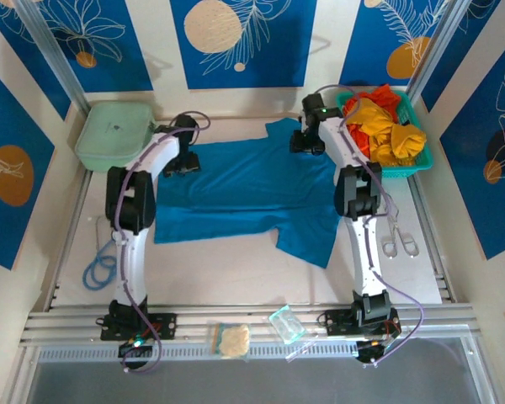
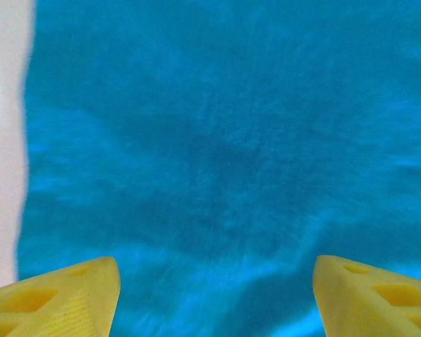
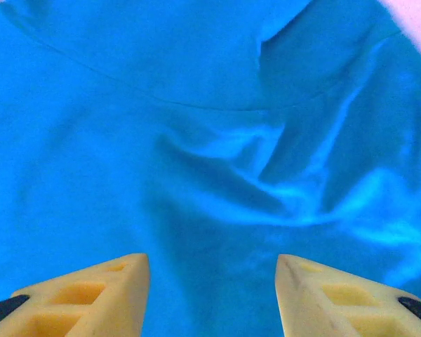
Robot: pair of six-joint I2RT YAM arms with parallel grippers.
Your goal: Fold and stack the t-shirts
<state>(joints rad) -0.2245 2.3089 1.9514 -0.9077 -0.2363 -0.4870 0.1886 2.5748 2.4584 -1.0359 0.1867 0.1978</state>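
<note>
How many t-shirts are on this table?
3 that I can tell apart: a blue t-shirt spread out mid-table, and a yellow-orange t-shirt and a red t-shirt crumpled in the basket at far right. More may be buried there.

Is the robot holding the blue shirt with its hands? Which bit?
Nothing is held. The left gripper and the right gripper both stand open above the blue shirt, gripping none of it.

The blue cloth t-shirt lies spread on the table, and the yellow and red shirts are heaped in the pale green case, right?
No. The yellow and red shirts are heaped in the teal plastic mesh basket, as the top view shows. The rest holds.
</note>
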